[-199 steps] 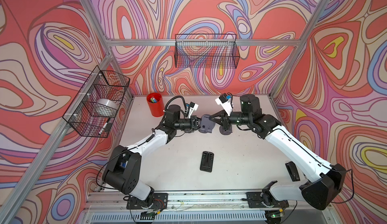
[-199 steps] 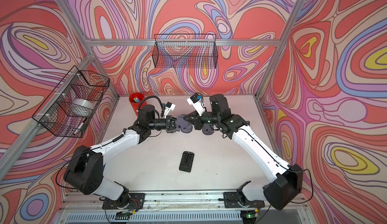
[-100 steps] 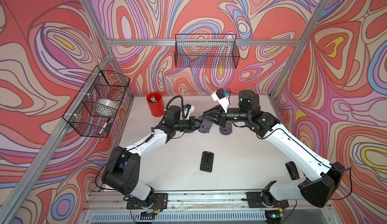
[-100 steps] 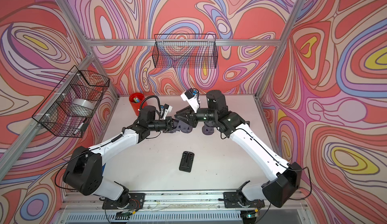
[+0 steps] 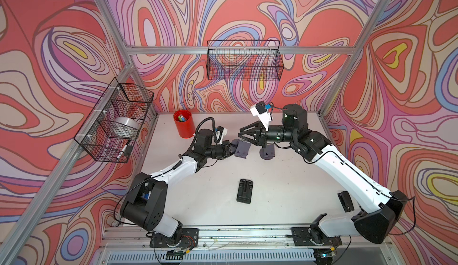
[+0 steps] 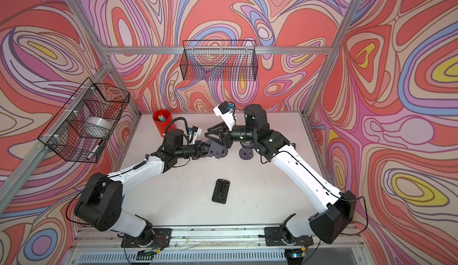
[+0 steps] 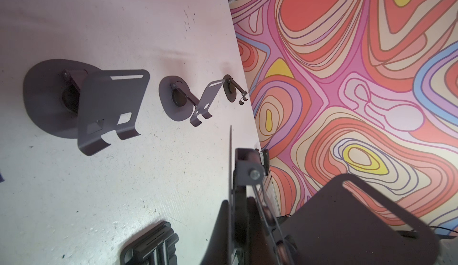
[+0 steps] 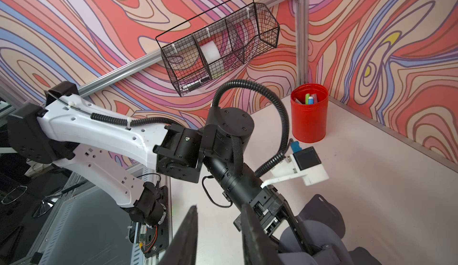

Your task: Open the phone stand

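Observation:
My left gripper (image 5: 233, 149) (image 7: 234, 216) is shut on the thin base of a grey phone stand (image 5: 242, 149) (image 6: 218, 151), held well above the table at the back middle. In the left wrist view the stand's support plate (image 7: 359, 221) is swung out from the base on its hinge arm (image 7: 247, 169). My right gripper (image 5: 240, 133) (image 6: 207, 135) (image 8: 220, 209) is open, with nothing between its fingers. It hovers just above and behind the held stand without touching it.
Another grey stand (image 5: 267, 152) sits unfolded under the right arm; the left wrist view shows three such stands (image 7: 99, 102) in a row. A folded black stand (image 5: 244, 191) lies mid-table. A red pen cup (image 5: 184, 123) stands back left. Wire baskets (image 5: 244, 60) hang on the walls.
My right gripper has opened, let go of the stand's plate, and risen slightly above it. The left gripper keeps its hold and has moved a little lower and sideways.

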`<state>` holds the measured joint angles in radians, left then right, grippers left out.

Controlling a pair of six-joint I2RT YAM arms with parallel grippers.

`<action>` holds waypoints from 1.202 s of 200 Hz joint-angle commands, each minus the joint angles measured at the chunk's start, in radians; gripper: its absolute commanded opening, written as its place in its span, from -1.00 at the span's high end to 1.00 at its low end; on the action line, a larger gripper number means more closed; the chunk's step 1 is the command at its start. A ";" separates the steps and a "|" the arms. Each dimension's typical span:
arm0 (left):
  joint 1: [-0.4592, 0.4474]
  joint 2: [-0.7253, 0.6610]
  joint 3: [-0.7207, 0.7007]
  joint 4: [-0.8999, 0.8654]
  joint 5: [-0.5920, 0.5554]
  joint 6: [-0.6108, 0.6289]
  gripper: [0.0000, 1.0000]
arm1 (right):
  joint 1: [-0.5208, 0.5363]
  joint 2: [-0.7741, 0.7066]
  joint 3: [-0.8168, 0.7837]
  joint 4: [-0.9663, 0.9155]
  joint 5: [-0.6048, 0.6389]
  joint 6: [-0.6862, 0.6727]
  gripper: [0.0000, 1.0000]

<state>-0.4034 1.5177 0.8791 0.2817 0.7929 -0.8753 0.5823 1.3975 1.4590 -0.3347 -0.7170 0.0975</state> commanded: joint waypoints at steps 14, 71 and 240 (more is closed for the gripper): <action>0.058 -0.065 -0.049 0.169 0.048 -0.054 1.00 | 0.000 0.016 0.030 -0.031 0.085 0.040 0.31; 0.261 -0.157 -0.127 0.016 0.060 0.025 1.00 | -0.002 0.010 0.033 -0.057 0.165 0.070 0.26; 0.532 0.297 -0.117 0.240 0.174 0.055 1.00 | -0.080 0.027 -0.002 -0.101 0.206 0.113 0.23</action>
<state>0.1257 1.8072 0.7021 0.5423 0.9535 -0.8841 0.5098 1.4151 1.4712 -0.4248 -0.5053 0.2043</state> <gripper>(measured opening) 0.056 0.386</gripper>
